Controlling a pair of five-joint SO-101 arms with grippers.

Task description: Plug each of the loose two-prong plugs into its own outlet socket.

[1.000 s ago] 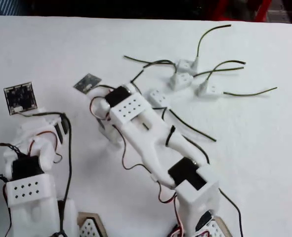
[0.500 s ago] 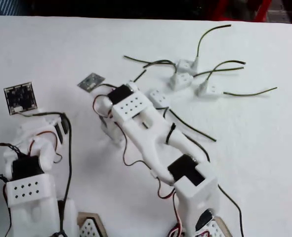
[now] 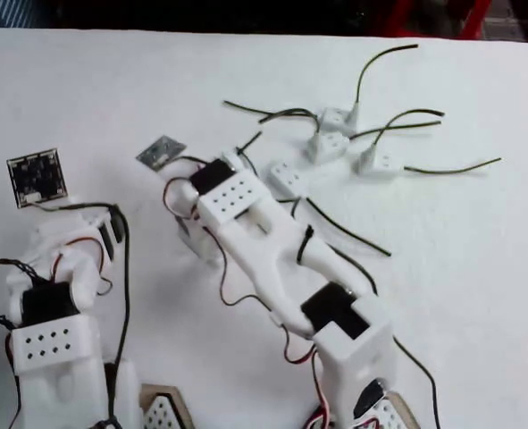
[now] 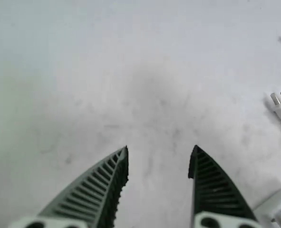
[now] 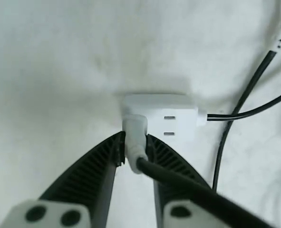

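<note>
Dark ribbed fingers (image 5: 97, 166) of the right gripper (image 5: 134, 137) are clenched on a white plug (image 5: 133, 129), one finger on each side of it. The front of the plug touches a white outlet socket (image 5: 173, 114) that lies flat on the white table (image 5: 45, 61); whether the prongs are inside cannot be told. Two slots show on the socket's top face, just beside the plug. A thick black cord (image 5: 178, 183) leaves the plug between the fingers, and a thinner black cable (image 5: 245, 113) leaves the socket's side.

The left gripper (image 4: 160, 149) is released, its fingers spread over the bare table, with a loose two-prong plug (image 4: 279, 100) lying well apart from it.

From the high view, the right arm (image 3: 272, 241) stretches over the middle of the table and the left arm (image 3: 58, 295) is folded at the near corner. Three small white blocks (image 3: 326, 146) with black cables lie together on the far side, and a patterned square card (image 3: 36, 176) is near the left arm.
</note>
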